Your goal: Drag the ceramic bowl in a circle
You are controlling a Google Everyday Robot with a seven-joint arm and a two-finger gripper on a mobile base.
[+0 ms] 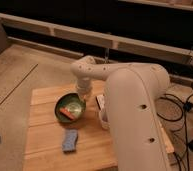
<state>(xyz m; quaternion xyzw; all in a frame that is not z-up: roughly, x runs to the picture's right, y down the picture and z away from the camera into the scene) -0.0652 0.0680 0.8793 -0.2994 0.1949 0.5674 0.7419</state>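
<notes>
The ceramic bowl, round, shallow and glossy green with a darker rim, sits on the wooden table left of centre. An orange-red object lies inside it. My gripper reaches down from the white arm to the bowl's far right rim. The wrist hides the contact point. A pale plastic cup stands right of the bowl, partly hidden by the arm.
A blue sponge lies on the table in front of the bowl. A small white object lies just right of the gripper. The table's left edge drops to the floor. Cables hang on the right.
</notes>
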